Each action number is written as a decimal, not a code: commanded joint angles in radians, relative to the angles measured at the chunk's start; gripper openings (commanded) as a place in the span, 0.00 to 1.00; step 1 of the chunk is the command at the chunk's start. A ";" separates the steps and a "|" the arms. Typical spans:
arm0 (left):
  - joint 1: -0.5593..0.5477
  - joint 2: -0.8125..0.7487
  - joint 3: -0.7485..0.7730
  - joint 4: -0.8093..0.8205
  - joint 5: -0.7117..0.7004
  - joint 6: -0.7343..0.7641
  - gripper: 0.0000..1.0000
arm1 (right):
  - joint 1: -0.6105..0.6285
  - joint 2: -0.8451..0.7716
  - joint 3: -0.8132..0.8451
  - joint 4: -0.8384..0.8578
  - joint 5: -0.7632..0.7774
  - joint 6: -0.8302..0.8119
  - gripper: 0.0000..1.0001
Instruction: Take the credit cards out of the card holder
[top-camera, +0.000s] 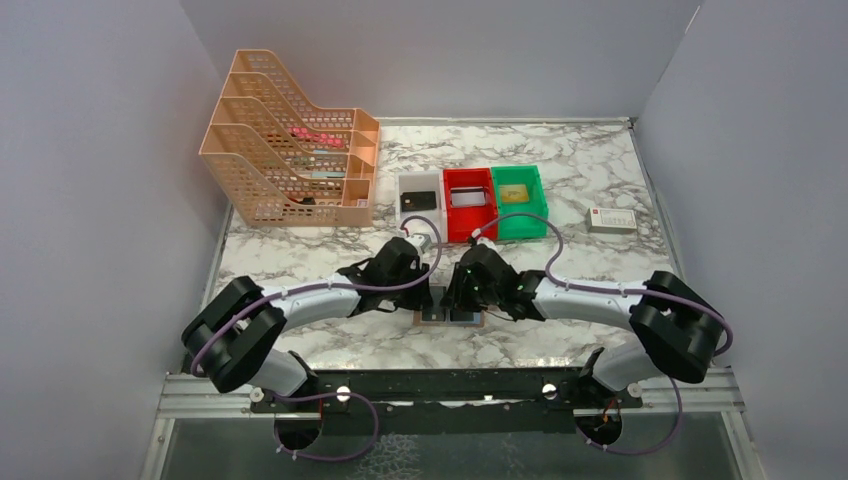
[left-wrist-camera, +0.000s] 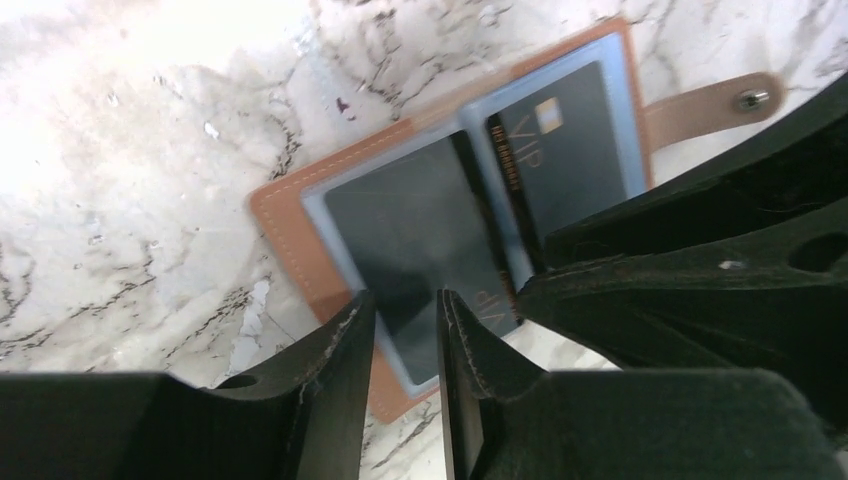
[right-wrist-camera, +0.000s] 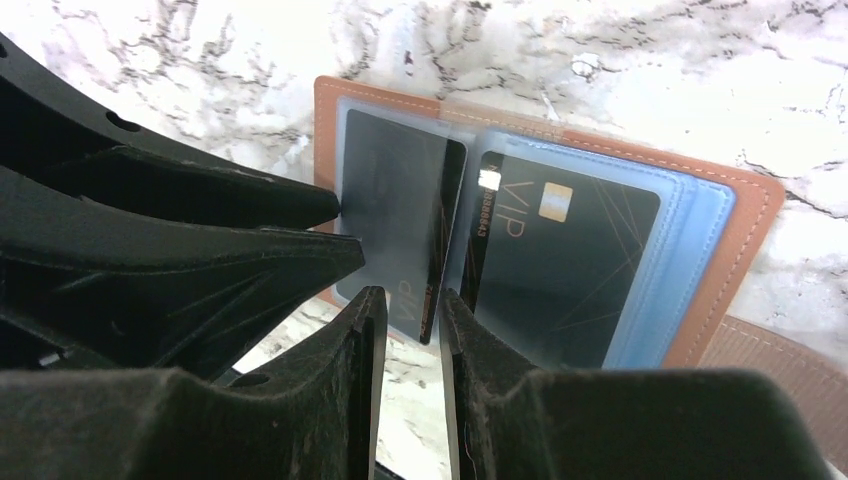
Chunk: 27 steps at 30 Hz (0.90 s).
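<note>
The card holder (top-camera: 450, 318) lies spread open on the marble table near the front edge, between my two grippers. It is tan leather (left-wrist-camera: 290, 230) with pale blue panels and a snap tab (left-wrist-camera: 715, 100). A black VIP card (right-wrist-camera: 560, 260) sits in its right panel and another black card (right-wrist-camera: 395, 200) in its left panel. Above the holder near the fold is my empty right gripper (right-wrist-camera: 410, 310), whose jaws stand a narrow gap apart. My left gripper (left-wrist-camera: 405, 320) is narrowly open over the near edge of the left panel.
A white bin (top-camera: 420, 195) holding a dark flat item, a red bin (top-camera: 469, 200) and a green bin (top-camera: 520, 200) stand in a row behind the arms. A peach file organiser (top-camera: 290, 150) is at the back left. A small white box (top-camera: 611, 220) lies at the right.
</note>
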 joint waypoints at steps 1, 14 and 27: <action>-0.004 0.055 -0.023 0.006 -0.016 -0.023 0.32 | -0.003 0.040 -0.014 0.031 0.025 0.023 0.31; -0.006 0.067 -0.099 0.018 -0.050 -0.048 0.24 | -0.003 0.090 0.009 -0.040 0.056 0.061 0.33; -0.012 0.060 -0.117 0.032 -0.041 -0.061 0.03 | -0.039 0.061 -0.066 0.203 -0.093 0.116 0.20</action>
